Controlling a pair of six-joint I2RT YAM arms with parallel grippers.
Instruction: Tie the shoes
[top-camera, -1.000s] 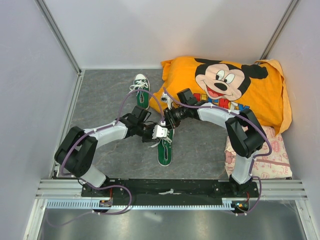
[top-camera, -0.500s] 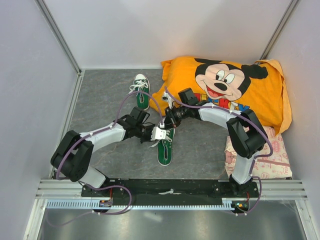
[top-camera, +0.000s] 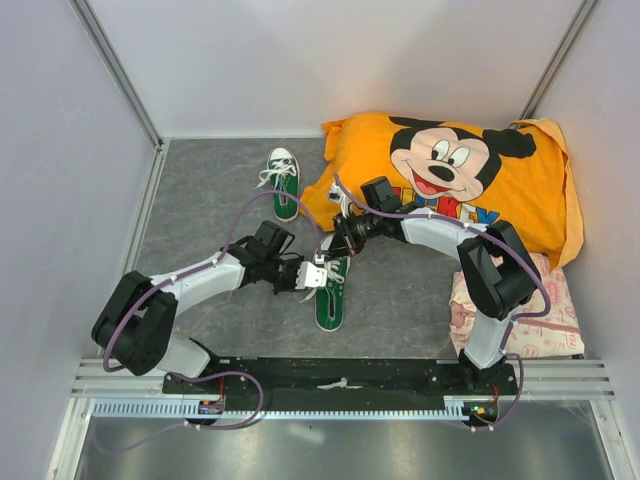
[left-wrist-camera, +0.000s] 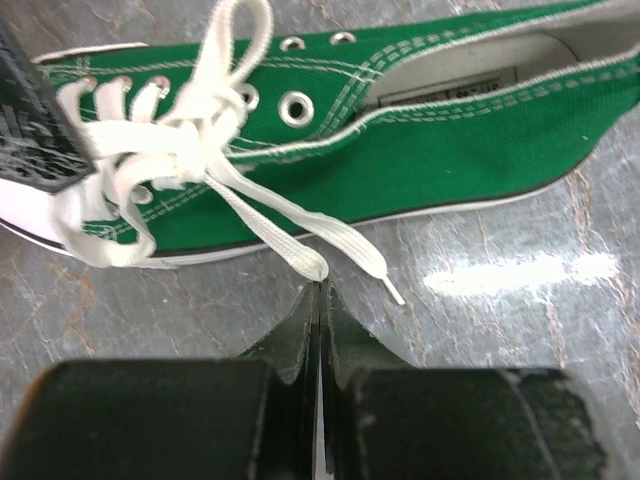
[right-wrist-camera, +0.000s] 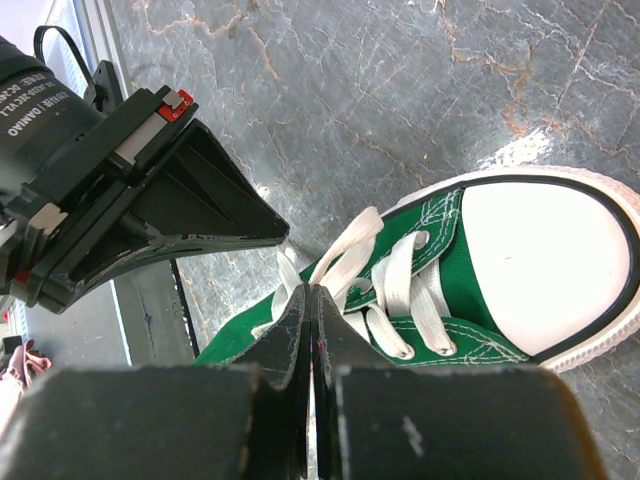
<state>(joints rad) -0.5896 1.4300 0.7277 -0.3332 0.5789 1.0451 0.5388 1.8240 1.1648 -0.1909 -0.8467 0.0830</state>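
Two grips — left pincer (left-wrist-camera: 319, 292) and right pincer (right-wrist-camera: 311, 293) each clamp a white lace (left-wrist-camera: 262, 217) of the green shoe (left-wrist-camera: 430, 170).

The grey marbled table (top-camera: 200, 220) carries one green canvas sneaker with a white toe cap (top-camera: 330, 300) directly under the left claw (top-camera: 320, 273) and right claw (top-camera: 336, 244), with its white laces (left-wrist-camera: 250, 215) spilling onto the surface. A second green sneaker (top-camera: 283, 180) lies beyond the left claw. An orange Mickey Mouse pillow (top-camera: 450, 170) lies beyond the right claw, and a pink patterned cushion (top-camera: 525, 320) lies well to its right.
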